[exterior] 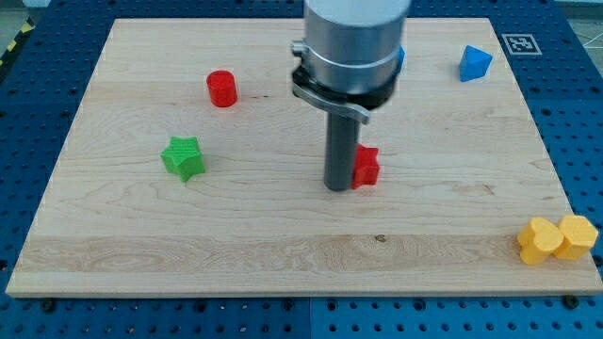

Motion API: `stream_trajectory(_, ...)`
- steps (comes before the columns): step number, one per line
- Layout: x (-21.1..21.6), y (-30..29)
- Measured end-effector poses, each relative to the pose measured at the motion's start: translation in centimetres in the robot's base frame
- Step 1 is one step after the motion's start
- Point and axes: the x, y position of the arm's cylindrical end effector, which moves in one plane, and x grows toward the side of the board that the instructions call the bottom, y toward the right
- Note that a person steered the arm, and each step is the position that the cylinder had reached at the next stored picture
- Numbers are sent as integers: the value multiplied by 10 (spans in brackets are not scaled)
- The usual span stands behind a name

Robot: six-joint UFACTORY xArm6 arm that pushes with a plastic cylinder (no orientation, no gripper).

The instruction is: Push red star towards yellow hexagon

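A red star (366,167) lies near the middle of the wooden board (283,235), partly hidden by my rod. My tip (337,187) rests on the board right against the star's left side. The yellow hexagon (576,235) sits at the board's bottom right corner, touching a second yellow block (538,240) on its left. The star is far to the upper left of the hexagon.
A red cylinder (221,88) stands at the upper left. A green star (183,157) lies at the left. A blue block (475,63) sits at the top right. Another blue block (400,56) peeks out behind the arm's body.
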Motion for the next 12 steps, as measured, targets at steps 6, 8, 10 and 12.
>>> stream_trajectory(6,7,35)
stream_trajectory(8,1,80)
stream_trajectory(10,-62,67)
stream_trajectory(12,-74,98)
